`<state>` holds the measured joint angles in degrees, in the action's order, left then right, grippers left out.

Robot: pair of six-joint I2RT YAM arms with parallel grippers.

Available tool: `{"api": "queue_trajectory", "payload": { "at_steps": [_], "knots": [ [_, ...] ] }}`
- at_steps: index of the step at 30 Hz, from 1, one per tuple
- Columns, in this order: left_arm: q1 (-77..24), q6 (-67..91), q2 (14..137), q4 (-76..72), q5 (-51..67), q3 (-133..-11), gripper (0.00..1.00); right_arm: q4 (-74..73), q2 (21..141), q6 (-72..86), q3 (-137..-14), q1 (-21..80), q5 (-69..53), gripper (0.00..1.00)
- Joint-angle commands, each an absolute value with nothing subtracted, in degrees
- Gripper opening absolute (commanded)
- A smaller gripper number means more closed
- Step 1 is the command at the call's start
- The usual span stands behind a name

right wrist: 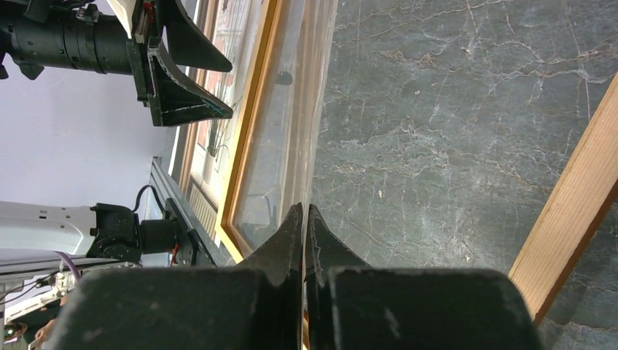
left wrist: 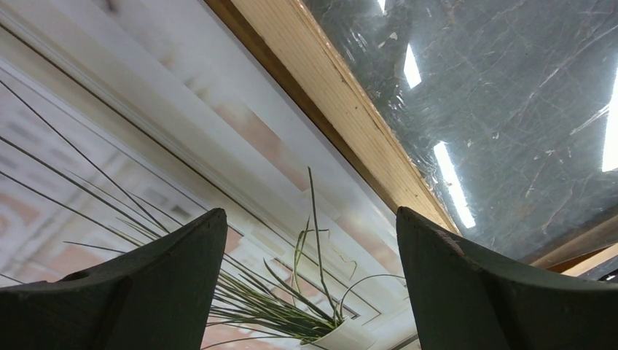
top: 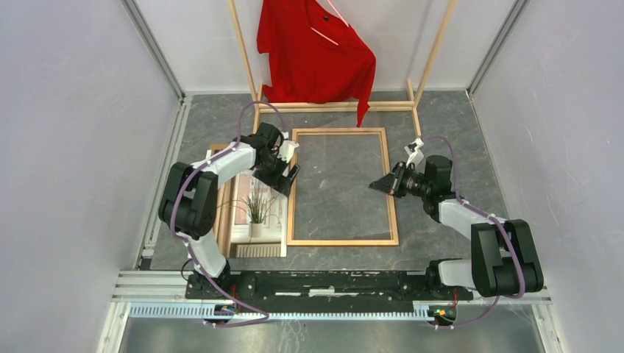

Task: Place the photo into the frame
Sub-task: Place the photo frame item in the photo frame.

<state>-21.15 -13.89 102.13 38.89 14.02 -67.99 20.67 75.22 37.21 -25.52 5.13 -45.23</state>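
The photo [top: 256, 213], a print of a grassy plant in a white pot, lies flat on the table just left of the frame [top: 342, 241]. My left gripper [top: 288, 173] is open and empty, hovering over the photo's far right part beside the frame's left rail. In the left wrist view the photo [left wrist: 146, 138] fills the space under the open gripper [left wrist: 309, 219], with the frame rail [left wrist: 342, 102] alongside. My right gripper [top: 383, 184] is inside the frame near its right rail. In the right wrist view it [right wrist: 304, 208] is shut on the edge of the clear sheet [right wrist: 284, 146].
A brown strip runs along the photo's left side. A pale wooden rack with a red shirt [top: 316, 51] stands behind the frame. Grey walls close in both sides. The left gripper [right wrist: 229, 91] shows in the right wrist view.
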Motion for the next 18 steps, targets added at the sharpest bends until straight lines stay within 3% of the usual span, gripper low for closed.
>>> {"api": "queue_trajectory", "payload": {
  "at_steps": [1,18],
  "knots": [
    [-21.4,-14.2,102.4,37.6,13.2,-66.9,0.91,24.6,75.1,37.7,-25.4,5.1,-46.2,0.00],
    [-21.7,-14.2,102.3,33.2,14.8,-62.5,0.82,42.1,76.6,53.5,-15.4,5.1,-47.1,0.00]
  ]
}}
